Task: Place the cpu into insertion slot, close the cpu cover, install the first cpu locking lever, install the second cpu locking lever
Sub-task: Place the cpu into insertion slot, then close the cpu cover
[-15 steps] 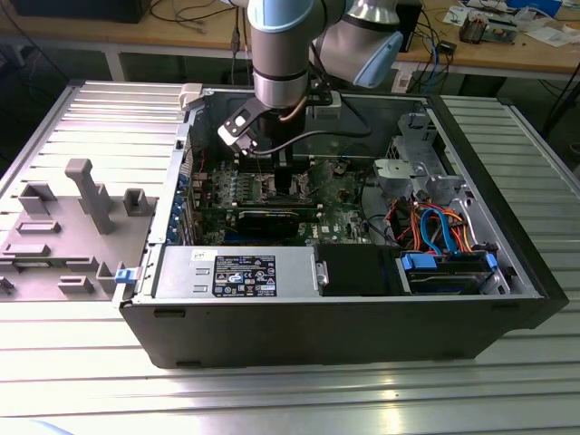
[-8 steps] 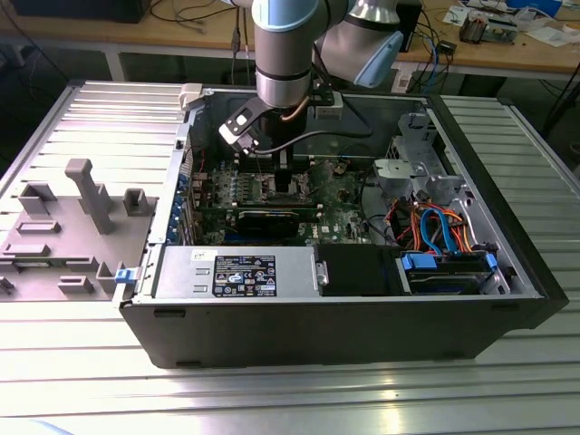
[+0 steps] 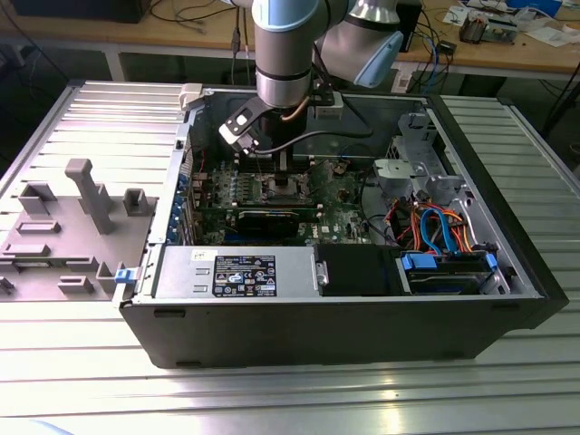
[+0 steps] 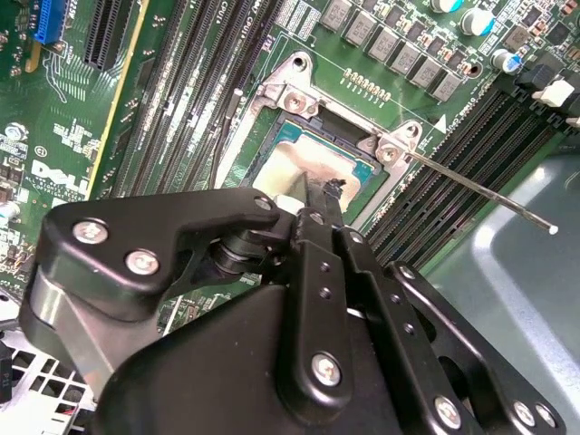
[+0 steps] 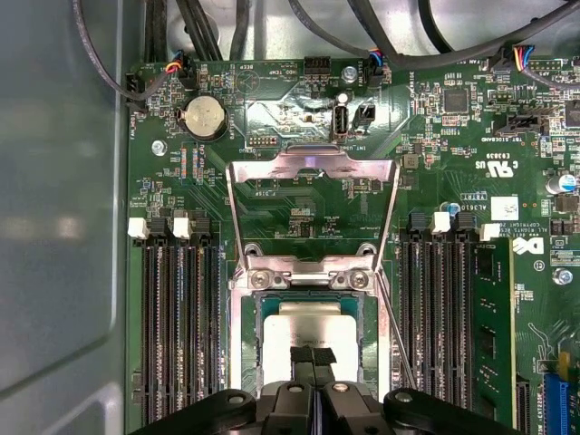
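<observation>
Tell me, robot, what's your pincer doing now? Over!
Roger: pincer shut, tips over cpu; cpu in insertion slot; cpu cover open; locking lever unlatched.

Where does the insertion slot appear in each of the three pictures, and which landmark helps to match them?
Exterior view: the insertion slot lies inside the case, directly under the arm's wrist.
First wrist view: its silvery rim sits between the open cpu cover and the pincer.
Second wrist view: its rim lies just beyond the pincer.
Shared landmark: the green motherboard around it.
</observation>
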Robot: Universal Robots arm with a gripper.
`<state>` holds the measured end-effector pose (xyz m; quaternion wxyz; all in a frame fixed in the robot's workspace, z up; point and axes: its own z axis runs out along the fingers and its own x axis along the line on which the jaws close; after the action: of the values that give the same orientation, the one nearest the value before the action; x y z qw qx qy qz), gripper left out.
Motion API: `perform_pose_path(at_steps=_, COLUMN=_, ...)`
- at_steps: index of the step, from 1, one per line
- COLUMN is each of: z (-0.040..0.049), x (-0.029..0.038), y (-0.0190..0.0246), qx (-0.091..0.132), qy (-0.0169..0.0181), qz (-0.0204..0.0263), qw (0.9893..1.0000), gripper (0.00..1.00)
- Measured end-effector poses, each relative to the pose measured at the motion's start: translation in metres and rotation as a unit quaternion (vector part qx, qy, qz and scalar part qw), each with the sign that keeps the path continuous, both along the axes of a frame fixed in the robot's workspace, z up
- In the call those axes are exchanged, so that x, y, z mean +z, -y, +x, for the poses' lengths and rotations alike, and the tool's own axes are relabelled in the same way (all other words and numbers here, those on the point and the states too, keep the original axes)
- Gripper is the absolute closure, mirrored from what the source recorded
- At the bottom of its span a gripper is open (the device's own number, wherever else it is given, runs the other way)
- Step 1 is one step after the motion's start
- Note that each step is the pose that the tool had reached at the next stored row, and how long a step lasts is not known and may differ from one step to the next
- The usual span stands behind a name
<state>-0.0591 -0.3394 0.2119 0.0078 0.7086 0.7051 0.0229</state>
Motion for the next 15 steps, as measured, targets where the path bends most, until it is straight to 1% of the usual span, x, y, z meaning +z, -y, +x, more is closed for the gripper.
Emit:
perform_pose_path(at_steps=4, z=0.0003, x=0.0, y=0.0, qx=0.0, qy=-0.0009, qz=0.0, qw=1.0, gripper=0.89)
perform_pose_path(at_steps=15, z=0.0005, x=0.0002, y=0.0, qx=0.0, qy=-0.0018, qz=0.0, qw=1.0, gripper=0.89)
